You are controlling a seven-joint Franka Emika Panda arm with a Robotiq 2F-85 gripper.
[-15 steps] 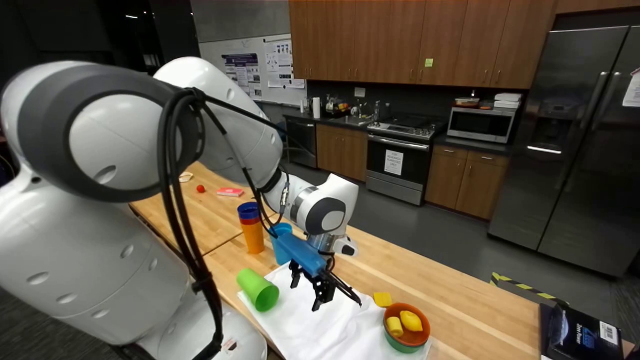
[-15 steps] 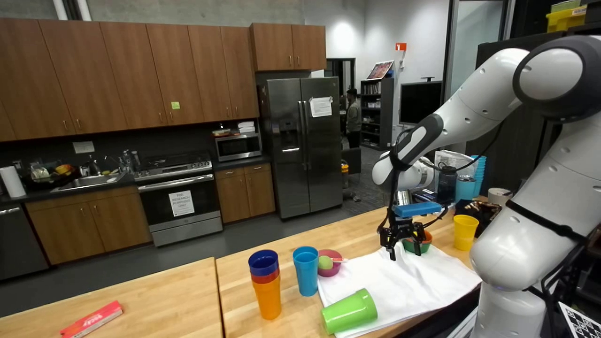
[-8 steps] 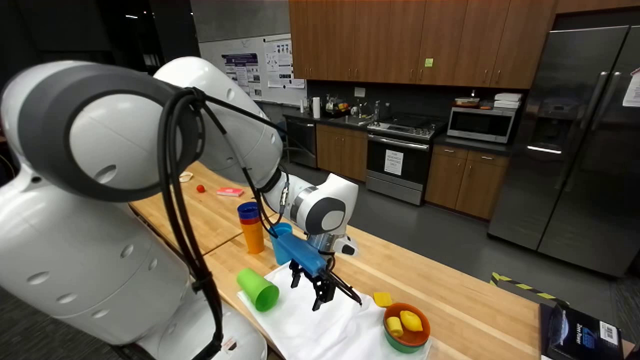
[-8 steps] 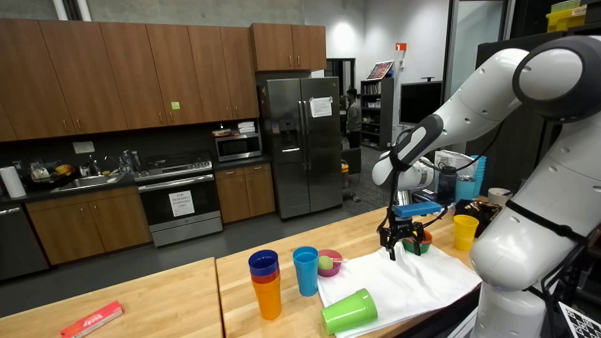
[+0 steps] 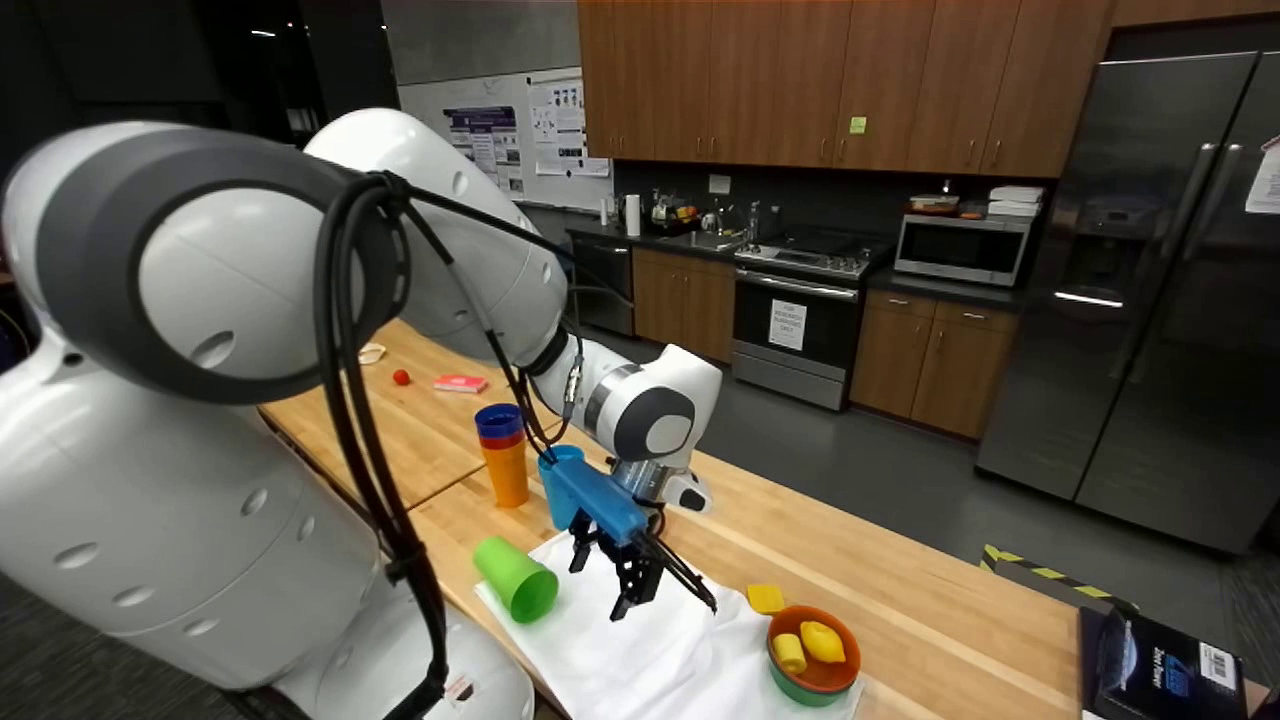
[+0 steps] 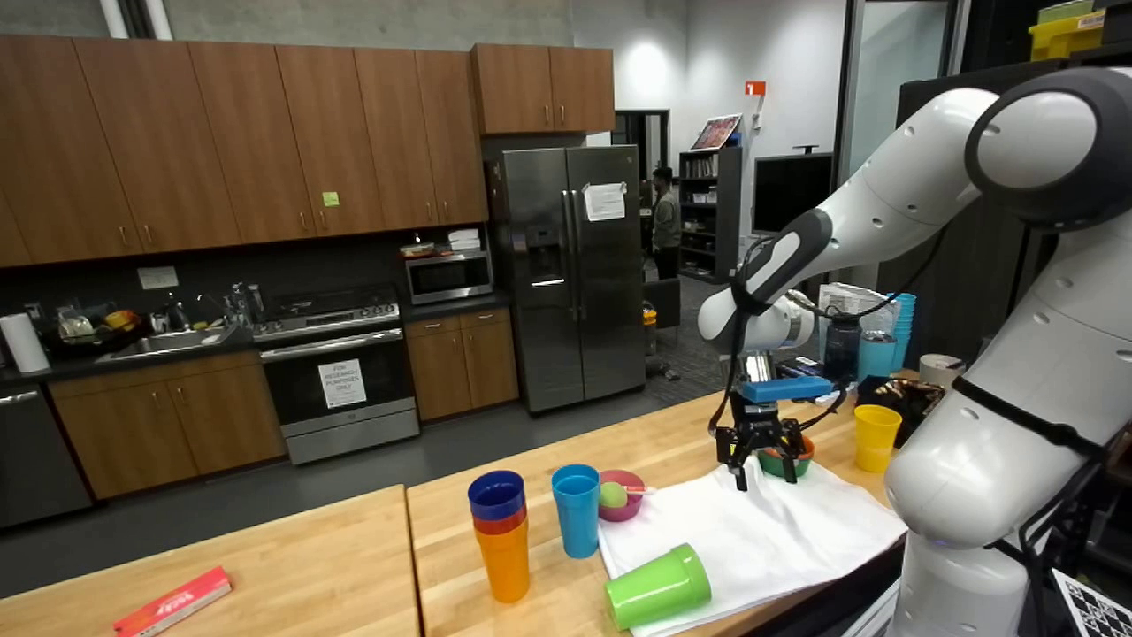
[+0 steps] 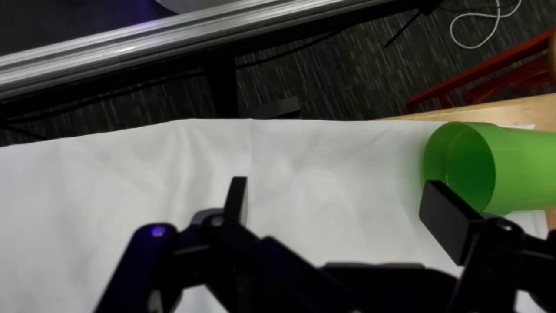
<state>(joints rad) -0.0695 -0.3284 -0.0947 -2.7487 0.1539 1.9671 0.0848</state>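
Beneath the gripper (image 6: 766, 480), wide and empty, the white cloth (image 6: 747, 541) lay spread, while near this gripper the green cup (image 6: 659, 587) lay tipped, not yet grasped.

The gripper (image 6: 766, 483) has free room over the middle of the white cloth (image 5: 650, 650), both lengthwise and down to its surface. At one end of the cloth, a green cup (image 5: 512, 578) lies on its side across the edge and blocks a low pass; a blue cup (image 6: 577, 522) and a pink bowl (image 6: 631, 508) stand along that end, a stack of cups (image 6: 504, 566) farther out. An orange-and-green bowl (image 5: 812, 696) obstructs the cloth's opposite end.
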